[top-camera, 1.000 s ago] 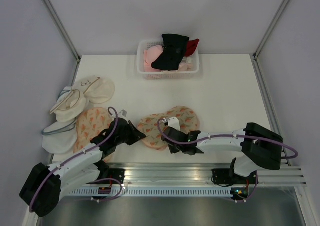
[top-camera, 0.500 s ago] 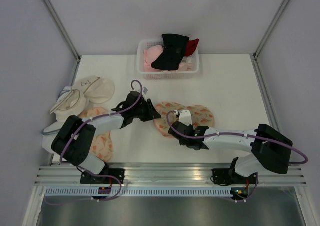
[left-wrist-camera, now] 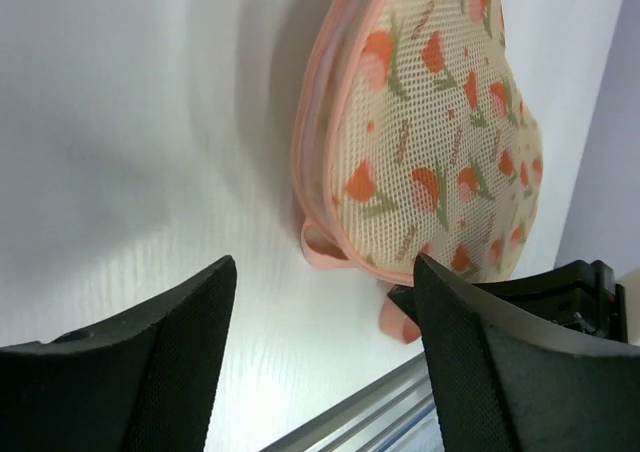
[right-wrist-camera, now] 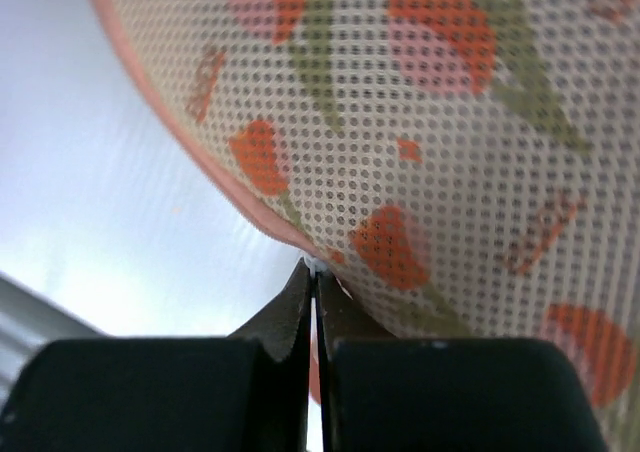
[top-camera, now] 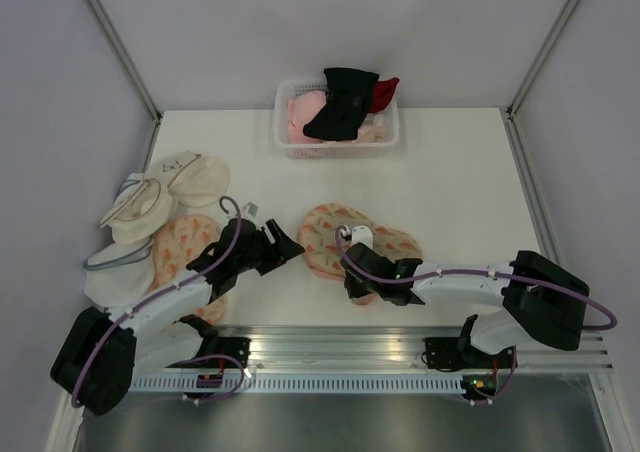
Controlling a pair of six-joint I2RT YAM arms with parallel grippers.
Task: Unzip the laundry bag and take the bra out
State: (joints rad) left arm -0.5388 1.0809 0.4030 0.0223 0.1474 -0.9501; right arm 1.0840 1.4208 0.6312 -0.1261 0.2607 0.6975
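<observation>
The laundry bag (top-camera: 345,234) lies flat at the table's middle front, peach mesh with orange-and-green print and pink zipper edging. My left gripper (top-camera: 292,249) stands open just left of the bag's left end, not touching it. In the left wrist view the bag (left-wrist-camera: 430,142) lies beyond the open left gripper (left-wrist-camera: 322,264), with only table between its fingers. My right gripper (top-camera: 352,284) is shut on the bag's near pink edge. Up close its tips (right-wrist-camera: 312,268) pinch a small pale tab at the zipper edging under the mesh (right-wrist-camera: 430,122). The bra is hidden.
A white basket (top-camera: 285,140) at the back holds black, pink and red garments. Cream domed pouches (top-camera: 165,194) and a larger orange printed pouch (top-camera: 178,257) lie at the left. A metal rail (top-camera: 400,347) runs along the near edge.
My left gripper has let go of the bag's left end, opened, and drawn back toward the near left. The bag slid slightly nearer and left with my right gripper still shut on its edge.
</observation>
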